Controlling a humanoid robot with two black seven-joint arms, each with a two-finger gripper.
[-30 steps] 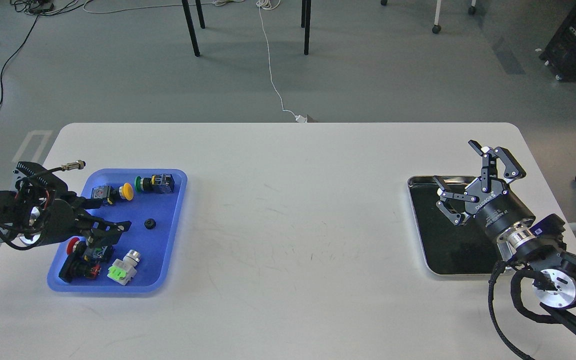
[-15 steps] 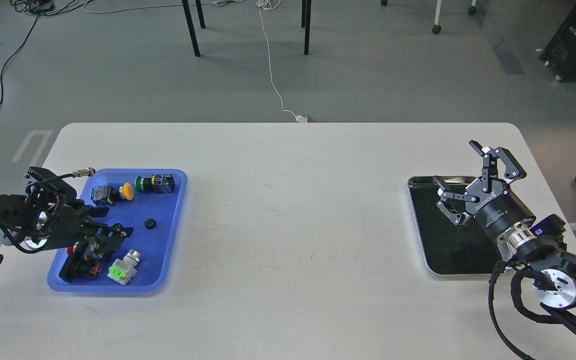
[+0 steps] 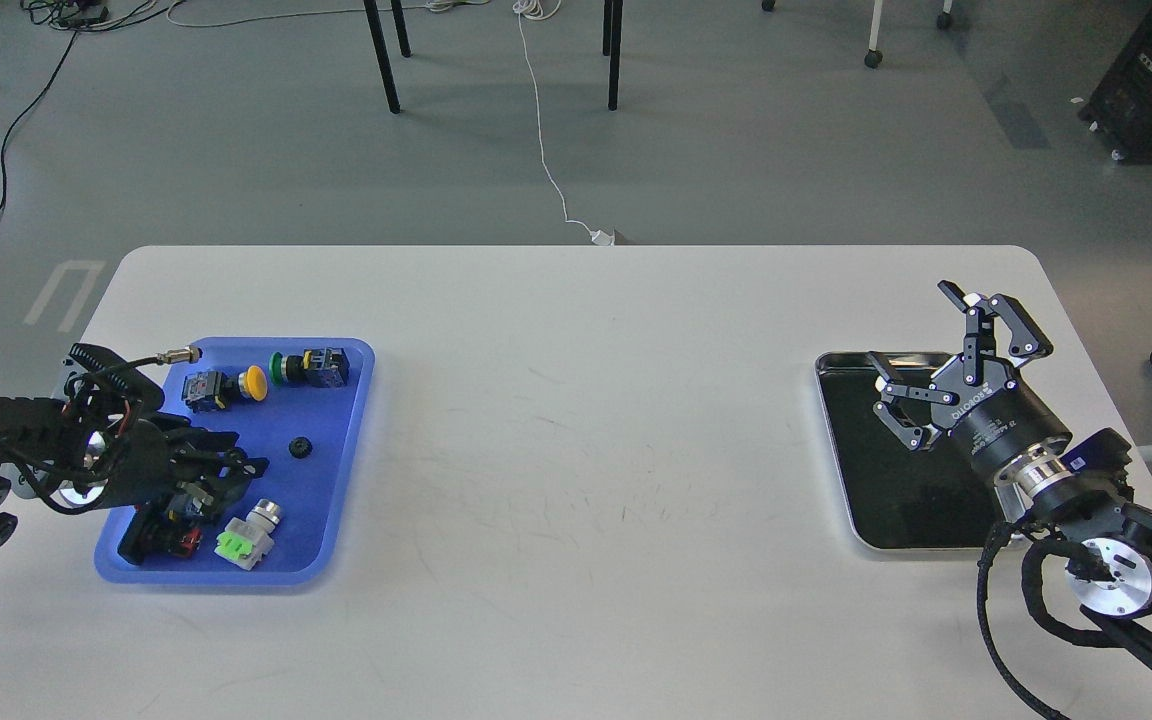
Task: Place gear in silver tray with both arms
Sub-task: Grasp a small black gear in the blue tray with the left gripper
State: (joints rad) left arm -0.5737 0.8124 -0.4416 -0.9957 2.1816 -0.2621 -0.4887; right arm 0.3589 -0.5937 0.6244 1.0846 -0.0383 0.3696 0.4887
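- While reaching over the blue tray (image 3: 336, 350) at the lower left of the frame, the left gripper (image 3: 236, 465) is hovering low among the switches there; its fingers are looking dark and close together, so I cannot tell how far they are parted or whether they are holding anything.
- Lying just to the right of those fingers, apart from them, is the gear (image 3: 300, 448), a small black round piece sitting alone on the blue floor.
- Doing this step well, as I judge it, is meaning sliding right, clear of the red button switch (image 3: 161, 530) beneath, then centring the fingers over the gear before closing.
- Waiting at the right of the frame, the right gripper (image 3: 921, 360) is hanging above the silver tray (image 3: 836, 440) with its fingers spread wide and holding nothing.
- Resting on the white bench (image 3: 586, 450), the silver tray is lying well apart from the gear.
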